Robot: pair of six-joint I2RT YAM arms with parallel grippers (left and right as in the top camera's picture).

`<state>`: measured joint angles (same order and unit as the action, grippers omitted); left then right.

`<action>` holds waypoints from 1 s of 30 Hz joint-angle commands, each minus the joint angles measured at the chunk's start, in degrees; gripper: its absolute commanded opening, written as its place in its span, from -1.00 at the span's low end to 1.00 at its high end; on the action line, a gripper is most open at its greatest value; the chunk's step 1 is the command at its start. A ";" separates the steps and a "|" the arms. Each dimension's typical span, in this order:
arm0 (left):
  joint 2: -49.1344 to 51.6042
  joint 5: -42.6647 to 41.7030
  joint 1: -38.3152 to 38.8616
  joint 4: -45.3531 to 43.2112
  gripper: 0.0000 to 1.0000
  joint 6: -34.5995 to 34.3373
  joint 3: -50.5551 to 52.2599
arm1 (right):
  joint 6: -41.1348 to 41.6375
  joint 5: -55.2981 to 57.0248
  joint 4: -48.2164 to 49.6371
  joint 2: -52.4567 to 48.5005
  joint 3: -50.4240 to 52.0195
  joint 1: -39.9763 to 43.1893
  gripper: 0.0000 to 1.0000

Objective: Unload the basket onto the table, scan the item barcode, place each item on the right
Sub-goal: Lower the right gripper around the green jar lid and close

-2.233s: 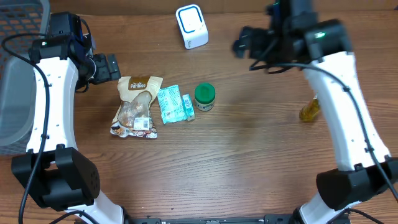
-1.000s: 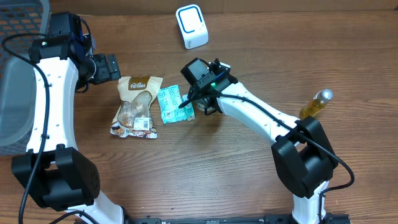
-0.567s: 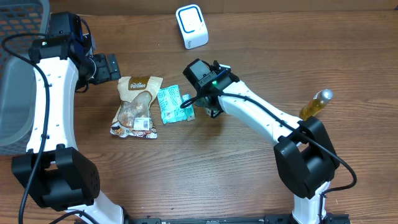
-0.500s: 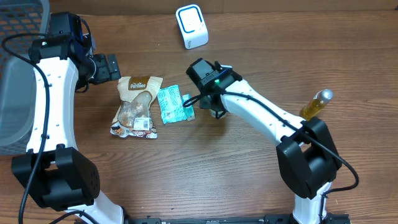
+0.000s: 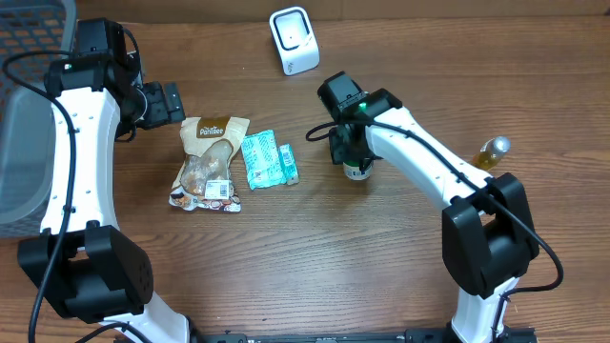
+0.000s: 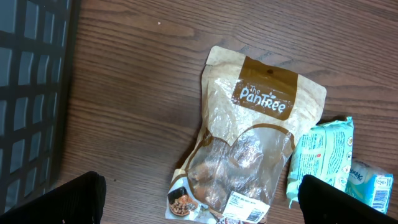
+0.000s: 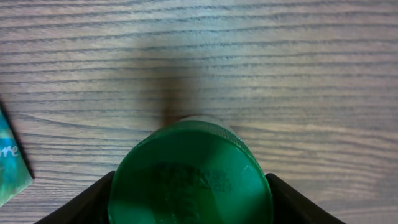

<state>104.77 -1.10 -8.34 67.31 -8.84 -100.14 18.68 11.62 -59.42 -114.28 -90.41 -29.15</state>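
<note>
A small jar with a green lid sits between the fingers of my right gripper, which is opening. In the overhead view the right gripper is around the jar at mid-table, right of the teal packets. The white barcode scanner stands at the back edge, apart from the jar. My left gripper is open wide above the table's left side. In the left wrist view it hovers over the brown Pantree pouch with nothing between its fingers.
A small teal box lies beside the teal packets. A yellow bottle stands at the right. A dark mesh basket fills the far left corner, seen also in the left wrist view as a basket.
The right gripper came down beside the packets, closed on the green-lidded jar, and moved it rightward away from them. The left arm has not moved.
</note>
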 commanded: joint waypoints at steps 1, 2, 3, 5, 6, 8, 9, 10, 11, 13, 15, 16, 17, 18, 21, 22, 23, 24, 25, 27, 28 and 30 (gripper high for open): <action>-1.38 -0.20 0.11 -0.07 0.99 -0.59 -1.27 | -4.48 -2.75 0.74 0.50 -0.09 0.79 0.41; -1.38 -0.20 0.11 -0.07 0.99 -0.59 -1.27 | -5.22 -2.78 0.81 0.57 -0.11 0.79 0.53; -1.38 -0.22 0.11 -0.07 0.99 -0.59 -1.27 | -5.27 -2.75 0.85 0.70 -0.11 0.79 0.62; -1.38 -0.20 0.11 -0.07 0.99 -0.59 -1.27 | -5.25 -2.75 0.35 1.55 -1.18 0.79 0.79; -1.38 -0.20 0.11 -0.07 0.99 -0.59 -1.27 | -5.22 -2.75 0.04 1.97 -1.92 0.79 0.84; -1.38 -0.20 0.11 -0.04 0.99 -0.59 -1.27 | -4.96 -2.73 -1.44 3.43 -4.63 0.79 0.95; -1.38 -0.20 0.11 -0.07 0.99 -0.59 -1.27 | -4.55 -2.71 -2.27 4.02 -5.92 0.79 1.00; -1.38 -0.20 0.11 -0.07 0.99 -0.59 -1.27 | -3.28 -2.73 -3.72 4.79 -8.17 0.92 1.00; -1.38 -0.20 0.11 -0.07 0.99 -0.59 -1.27 | -2.75 -2.71 -4.24 5.01 -9.05 0.96 1.00; -1.38 -0.20 0.11 -0.07 0.99 -0.59 -1.27 | -1.68 -2.75 -6.67 5.31 -12.15 1.29 1.00; -1.38 -0.20 0.11 -0.07 0.99 -0.59 -1.27 | -1.51 -2.75 -8.98 5.31 -13.81 1.84 1.00; -1.38 -0.20 0.11 -0.07 0.99 -0.57 -1.27 | -1.07 -2.80 -10.05 5.29 -13.81 2.12 1.00; -1.38 -0.20 0.11 -0.07 0.99 -0.59 -1.27 | -0.46 -3.10 -11.15 5.03 -13.81 2.49 1.00; -1.38 -0.20 0.11 -0.07 0.99 -0.59 -1.27 | -0.46 -5.22 -12.94 4.46 -13.66 3.19 1.00; -1.38 -0.20 0.11 -0.07 0.99 -0.59 -1.25 | -0.46 -9.20 -14.27 3.30 -12.11 4.37 1.00; -1.38 -0.20 0.11 -0.07 0.99 -0.59 -1.25 | -0.46 -10.54 -14.16 2.75 -11.21 4.68 1.00; -1.38 -0.20 0.11 -0.07 0.99 -0.59 -1.25 | -0.46 -10.95 -13.92 2.40 -10.78 4.74 1.00; -1.38 -0.20 0.11 -0.07 0.99 -0.59 -1.25 | -0.46 -11.34 -13.66 1.92 -10.12 4.76 1.00; -1.38 -0.22 0.11 -0.07 0.99 -0.59 -1.25 | -0.44 -11.34 -13.25 1.31 -9.57 4.76 1.00; -1.38 -0.20 0.11 -0.07 0.99 -0.59 -1.25 | -0.42 -11.34 -12.55 0.42 -8.79 4.76 1.00; -1.38 -0.20 0.11 -0.07 0.99 -0.59 -1.25 | 0.11 -11.34 -12.07 -0.11 -8.33 4.74 1.00; -1.38 -0.20 0.11 -0.07 0.99 -0.59 -1.25 | 2.99 -11.37 -11.82 -1.57 -8.04 4.74 1.00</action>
<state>104.77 -1.13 -8.34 67.31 -8.84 -100.14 18.81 1.63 -71.57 -113.78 -99.29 -24.38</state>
